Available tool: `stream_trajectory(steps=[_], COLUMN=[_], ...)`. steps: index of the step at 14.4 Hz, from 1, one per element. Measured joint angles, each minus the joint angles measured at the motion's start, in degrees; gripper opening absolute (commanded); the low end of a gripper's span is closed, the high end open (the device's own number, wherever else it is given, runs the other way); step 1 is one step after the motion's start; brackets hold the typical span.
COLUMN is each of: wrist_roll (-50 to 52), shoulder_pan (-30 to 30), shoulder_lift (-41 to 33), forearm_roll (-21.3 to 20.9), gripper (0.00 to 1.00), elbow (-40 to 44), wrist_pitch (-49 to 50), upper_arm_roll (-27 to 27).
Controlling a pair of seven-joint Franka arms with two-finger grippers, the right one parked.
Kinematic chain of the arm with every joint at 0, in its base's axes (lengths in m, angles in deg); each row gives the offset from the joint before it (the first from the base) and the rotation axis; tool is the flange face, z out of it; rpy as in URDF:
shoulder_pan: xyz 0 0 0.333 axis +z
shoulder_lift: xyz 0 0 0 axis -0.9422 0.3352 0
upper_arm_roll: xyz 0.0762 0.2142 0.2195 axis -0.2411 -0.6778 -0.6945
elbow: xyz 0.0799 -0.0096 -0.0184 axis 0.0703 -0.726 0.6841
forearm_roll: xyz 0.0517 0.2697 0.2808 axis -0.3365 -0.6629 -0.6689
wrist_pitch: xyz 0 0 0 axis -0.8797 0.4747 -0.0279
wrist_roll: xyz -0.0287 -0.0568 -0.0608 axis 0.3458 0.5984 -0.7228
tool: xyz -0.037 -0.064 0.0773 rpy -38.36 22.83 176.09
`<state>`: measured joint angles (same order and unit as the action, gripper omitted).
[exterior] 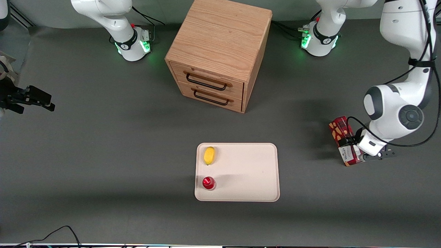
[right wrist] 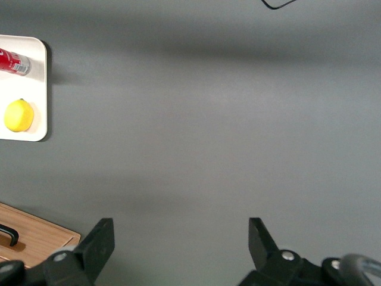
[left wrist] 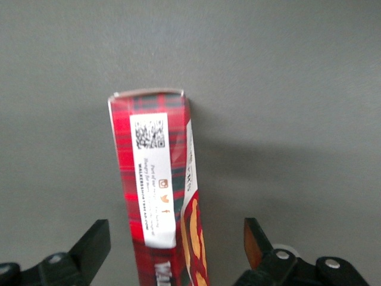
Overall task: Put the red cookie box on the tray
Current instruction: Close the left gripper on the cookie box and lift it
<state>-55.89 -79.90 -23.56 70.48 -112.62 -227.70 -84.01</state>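
Early stage. Red cookie box (exterior: 342,139) on the counter (exterior: 103,155) at right of the front frame, well apart from the tray (exterior: 248,172). Claw (left wrist: 172,247) spread wide around it, probably not gripping. Lift and carry remaining.

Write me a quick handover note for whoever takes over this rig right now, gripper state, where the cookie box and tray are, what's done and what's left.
Gripper: open, down at the red cookie box, one finger on each side with gaps showing; not gripped yet.
Red cookie box: on the table toward the working arm's end, well apart from the tray.
Tray: nearer the front camera than the wooden drawer cabinet; it already holds a lemon and a small red can, the rest of it bare.
Done: approach to the box.
Left: close on the box, lift, carry to the tray, set it on the bare part, release.
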Motion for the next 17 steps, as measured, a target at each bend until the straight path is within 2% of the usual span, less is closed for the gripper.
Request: stream_trajectory(steps=[1, 2, 3, 4, 9, 12, 14, 17], wrist_roll=[0.0, 0.0, 0.0, 0.0, -0.4, -3.5, -4.6, -4.8], shoulder_pan=[0.0, 0.0, 0.0, 0.0, -0.1, -0.1, -0.1, -0.1], shoulder_lift=[0.2, 0.2, 0.2, 0.2, -0.6, -4.5, -8.9, -14.8], forearm_roll=[0.1, 0.3, 0.9, 1.5, 2.3, 2.4, 1.8, -0.2], gripper=[0.8, 0.55, 0.24, 0.0, 0.0, 0.0, 0.0, 0.0], elbow=[-1.0, -1.6, -1.8, -1.8, -1.7, -0.2, 3.7, 14.9], wrist_pitch=[-1.4, -2.1, -2.4, -2.5, -2.2, 2.3, 12.2, 34.0], upper_arm_roll=[0.0, 0.1, 0.1, 0.1, 0.2, 0.0, -0.4, -0.8])
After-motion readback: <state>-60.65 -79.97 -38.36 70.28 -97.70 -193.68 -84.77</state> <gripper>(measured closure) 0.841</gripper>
